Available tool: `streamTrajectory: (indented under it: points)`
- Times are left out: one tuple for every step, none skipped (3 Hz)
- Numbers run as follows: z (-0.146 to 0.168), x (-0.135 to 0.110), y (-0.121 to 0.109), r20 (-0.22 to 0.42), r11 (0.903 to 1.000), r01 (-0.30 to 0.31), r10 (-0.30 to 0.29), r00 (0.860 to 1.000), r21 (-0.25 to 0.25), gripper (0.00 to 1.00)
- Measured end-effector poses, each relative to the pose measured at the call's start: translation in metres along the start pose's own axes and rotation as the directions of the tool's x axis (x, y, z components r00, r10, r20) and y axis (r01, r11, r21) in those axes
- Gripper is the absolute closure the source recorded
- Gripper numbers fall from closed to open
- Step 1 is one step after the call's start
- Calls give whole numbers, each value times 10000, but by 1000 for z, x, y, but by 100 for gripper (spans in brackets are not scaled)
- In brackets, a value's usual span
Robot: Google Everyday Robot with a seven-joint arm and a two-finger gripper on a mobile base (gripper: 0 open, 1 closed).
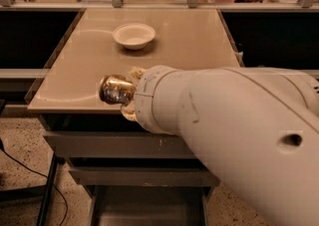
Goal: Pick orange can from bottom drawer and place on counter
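Note:
My gripper is shut on the orange can, whose shiny side faces the camera. It holds the can on its side just above the front part of the beige counter. The big white arm fills the right and lower middle of the view. The bottom drawer stands pulled out at the bottom of the view, its flat grey floor bare where it shows.
A white bowl sits at the back middle of the counter. Two wider grey drawer fronts are below the counter edge. A black cable lies on the speckled floor at left. Shelves with clutter stand behind the counter.

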State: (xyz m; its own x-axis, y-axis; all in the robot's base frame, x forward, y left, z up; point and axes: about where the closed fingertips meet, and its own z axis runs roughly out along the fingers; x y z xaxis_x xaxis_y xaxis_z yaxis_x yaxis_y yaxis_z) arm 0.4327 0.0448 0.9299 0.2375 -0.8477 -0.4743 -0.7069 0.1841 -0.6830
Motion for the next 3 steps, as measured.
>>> streamTrajectory:
  points:
    - [22,28,-9,-46,9993,-359,359,9993,-51,100]
    - [49,63,-19,-254,9977,-678,675,9974,-96,100]
    - [72,88,-33,-615,9974,-678,663,9959,-234,100]
